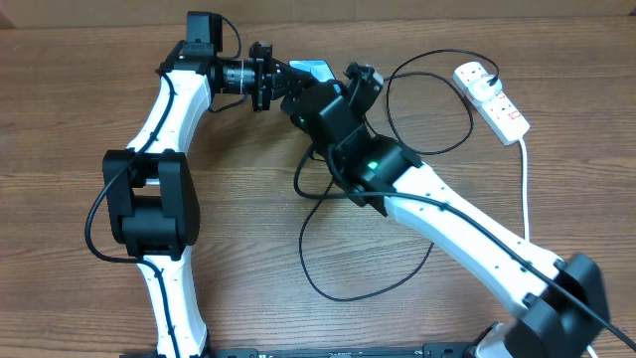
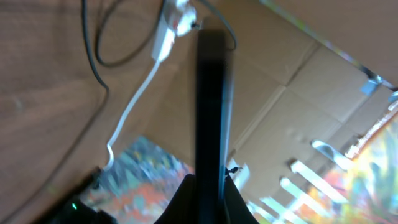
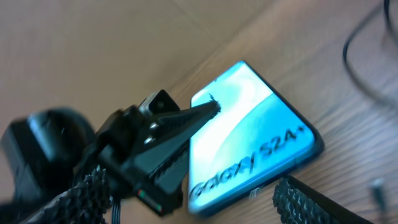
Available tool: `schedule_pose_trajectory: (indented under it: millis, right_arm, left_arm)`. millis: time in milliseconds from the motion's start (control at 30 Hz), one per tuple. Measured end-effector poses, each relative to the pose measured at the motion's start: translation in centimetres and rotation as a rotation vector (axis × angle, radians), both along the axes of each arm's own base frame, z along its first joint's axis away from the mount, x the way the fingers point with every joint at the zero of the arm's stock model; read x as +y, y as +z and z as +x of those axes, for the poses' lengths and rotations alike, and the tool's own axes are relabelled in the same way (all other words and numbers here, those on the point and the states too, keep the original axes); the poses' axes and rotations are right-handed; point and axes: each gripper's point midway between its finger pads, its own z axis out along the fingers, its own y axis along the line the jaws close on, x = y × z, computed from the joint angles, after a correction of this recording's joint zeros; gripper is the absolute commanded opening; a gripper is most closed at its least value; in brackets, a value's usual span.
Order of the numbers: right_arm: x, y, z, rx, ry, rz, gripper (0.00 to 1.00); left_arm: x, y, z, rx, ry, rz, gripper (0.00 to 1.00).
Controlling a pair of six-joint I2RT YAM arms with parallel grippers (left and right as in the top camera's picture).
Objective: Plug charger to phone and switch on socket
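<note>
Wood table (image 1: 70, 89) carries the whole setup. Left gripper (image 2: 210, 190) fingers are clamped on the phone (image 3: 249, 130) edge at far centre. Right gripper (image 3: 191, 180) fingers stand wide apart, empty, just beside the screen. Recommended: hold phone rigid and fetch the charger (image 1: 343, 298) tip (not located) w/o snagging slack loops near centre. Socket (image 1: 494, 99) sits far right, well apart, w/ open room round it.
</note>
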Motion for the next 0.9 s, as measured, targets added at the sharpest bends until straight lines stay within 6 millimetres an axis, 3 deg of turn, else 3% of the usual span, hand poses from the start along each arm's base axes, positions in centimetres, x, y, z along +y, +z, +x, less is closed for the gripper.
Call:
schedule_pose_trajectory:
  millis: [100, 200, 300, 433, 567, 667, 733, 833, 900]
  right_arm:
    - [-1.0, 1.8, -0.9, -0.046, 0.082, -0.127, 0.86]
    - [-2.4, 2.3, -1.7, -0.032, 0.130, -0.205, 0.86]
    - [-4.2, 1.2, -1.5, 0.035, 0.183, -0.235, 0.86]
    - [-9.1, -1.3, -0.5, 0.188, 0.222, -0.195, 0.89]
    - [-13.2, -2.4, 0.0, 0.268, 0.217, -0.145, 0.88]
    - [-13.7, -2.3, 0.3, 0.268, 0.228, -0.124, 0.87]
    - [-13.2, -2.1, 0.4, 0.250, 0.246, -0.116, 0.82]
    - [-12.1, -3.0, 0.1, 0.275, 0.285, -0.116, 0.77]
    - [-11.1, -4.7, -0.3, 0.326, 0.319, -0.122, 0.75]
  left_arm:
    - [0.3, -0.8, 0.6, -0.083, 0.014, 0.057, 0.04]
    - [0.4, -1.4, 0.9, -0.213, -0.002, 0.102, 0.04]
    - [0.6, -1.8, 1.0, -0.313, -0.025, 0.131, 0.04]
    - [0.8, -2.3, 1.0, -0.419, -0.052, 0.173, 0.04]
    - [2.0, -5.0, 0.5, -0.408, -0.060, 0.349, 0.04]
    - [3.7, -6.6, 0.1, -0.410, -0.068, 0.553, 0.04]
    - [4.9, -6.5, -0.2, -0.427, -0.071, 0.691, 0.04]
    - [6.7, -4.7, -0.4, -0.491, -0.054, 0.908, 0.04]
    - [7.7, -3.2, -0.4, -0.535, -0.035, 1.017, 0.04]
